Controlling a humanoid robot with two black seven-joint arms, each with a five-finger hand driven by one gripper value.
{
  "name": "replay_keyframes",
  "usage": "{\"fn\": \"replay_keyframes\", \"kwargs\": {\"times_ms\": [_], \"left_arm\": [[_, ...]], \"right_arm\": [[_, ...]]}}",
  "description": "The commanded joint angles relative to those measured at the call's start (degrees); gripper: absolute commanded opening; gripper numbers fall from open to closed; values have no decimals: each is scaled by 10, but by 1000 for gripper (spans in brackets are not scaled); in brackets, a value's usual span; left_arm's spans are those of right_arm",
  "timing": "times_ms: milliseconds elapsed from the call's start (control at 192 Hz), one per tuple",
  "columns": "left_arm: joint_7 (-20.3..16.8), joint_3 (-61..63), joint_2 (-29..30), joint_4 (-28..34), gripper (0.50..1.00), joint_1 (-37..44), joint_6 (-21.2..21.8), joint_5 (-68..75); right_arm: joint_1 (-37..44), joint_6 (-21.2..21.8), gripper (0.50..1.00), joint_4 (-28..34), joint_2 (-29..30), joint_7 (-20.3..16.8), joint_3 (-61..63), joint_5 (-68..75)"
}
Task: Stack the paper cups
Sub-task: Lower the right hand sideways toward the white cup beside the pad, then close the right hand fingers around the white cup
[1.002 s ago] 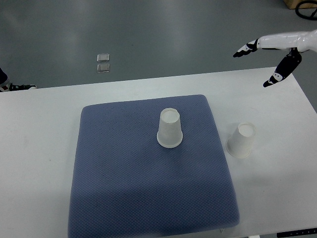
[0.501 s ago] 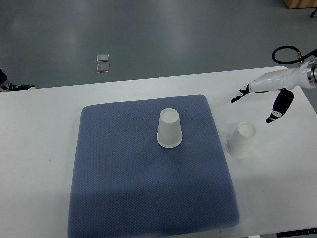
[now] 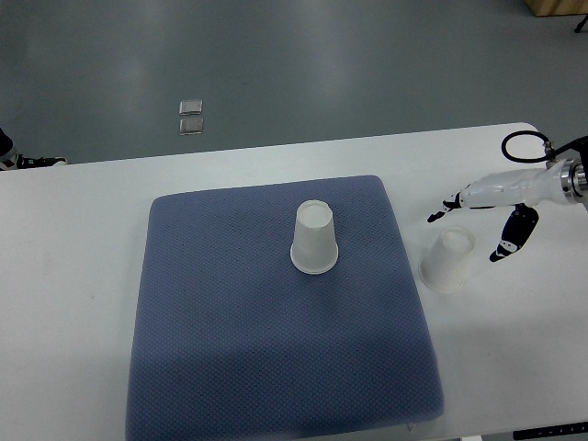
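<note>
Two white paper cups stand upside down. One cup (image 3: 315,239) is on the blue mat (image 3: 230,322), near its back middle. The other cup (image 3: 448,260) is on the white table just right of the mat. My right hand (image 3: 469,227) hovers over that second cup, fingers spread, with the cup's top between thumb and fingers but not touched. At the far left edge, only a small dark part of my left arm (image 3: 9,154) shows.
The white table (image 3: 73,276) carries the mat; its back edge runs across the upper picture and its right corner is rounded. Two small clear squares (image 3: 191,116) lie on the grey floor behind.
My right hand has come down and toward the front from the back right corner, ending just above the cup on the table. The cups have not moved.
</note>
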Motion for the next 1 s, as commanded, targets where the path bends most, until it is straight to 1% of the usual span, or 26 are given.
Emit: {"fn": "replay_keyframes", "kwargs": {"times_ms": [0, 146, 256, 517, 627, 835, 997], "left_arm": [[0, 0, 0, 0, 1000, 0, 0, 0], [0, 0, 0, 0, 1000, 0, 0, 0], [0, 0, 0, 0, 1000, 0, 0, 0], [0, 0, 0, 0, 1000, 0, 0, 0], [0, 0, 0, 0, 1000, 0, 0, 0], [0, 0, 0, 0, 1000, 0, 0, 0], [0, 0, 0, 0, 1000, 0, 0, 0]], "right_arm": [[-16, -16, 913, -3, 1, -1, 1, -1], [-33, -51, 913, -22, 21, -1, 1, -2], [-42, -67, 913, -29, 31, -1, 2, -2], [-63, -75, 911, -36, 45, -1, 3, -7], [-73, -89, 911, -44, 53, -1, 5, -13], [-85, -120, 907, -86, 79, -1, 5, -13], [-92, -125, 905, -88, 83, -1, 5, -13]]}}
